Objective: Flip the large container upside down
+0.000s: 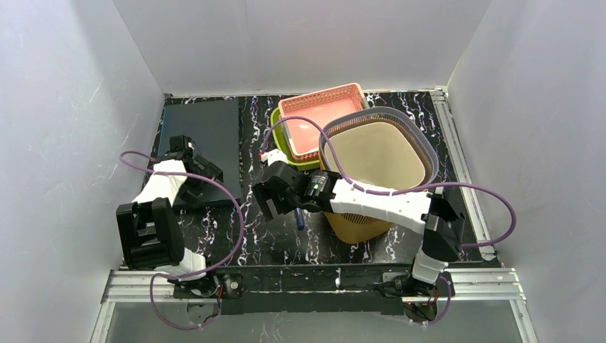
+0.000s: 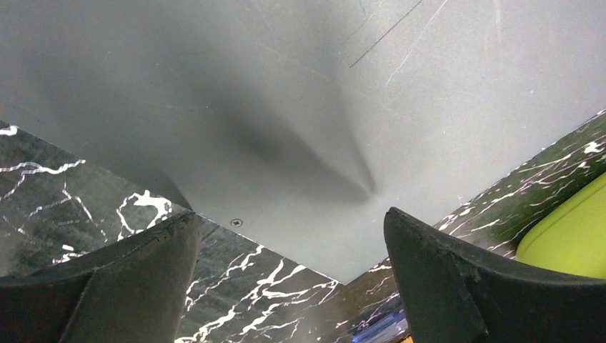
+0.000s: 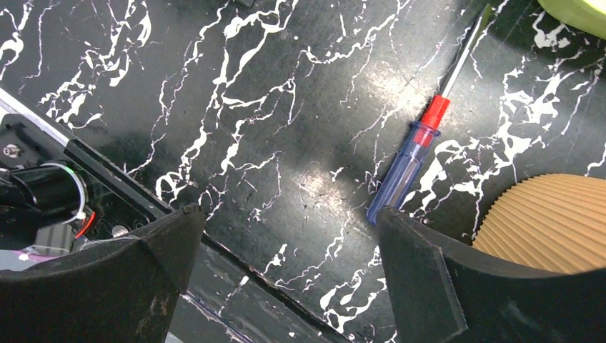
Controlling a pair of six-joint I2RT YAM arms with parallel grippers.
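The large container (image 1: 375, 153) is a tan ribbed bin with a grey rim. It stands upright, mouth up, at the right of the table. Its ribbed wall (image 3: 550, 221) shows at the right edge of the right wrist view. My right gripper (image 1: 271, 200) hangs to the left of the bin, apart from it, over the dark marble table. In the right wrist view this gripper (image 3: 289, 214) is open with nothing between its fingers. My left gripper (image 1: 200, 168) is open over the corner of a grey board (image 2: 300, 107), and this gripper (image 2: 289, 218) holds nothing.
A blue-handled screwdriver (image 3: 411, 161) with a red collar lies on the table beside the bin, also seen from above (image 1: 299, 218). A pink basket (image 1: 321, 118) sits in a green container (image 1: 286, 146) behind the bin. The grey board (image 1: 204, 136) lies at the back left.
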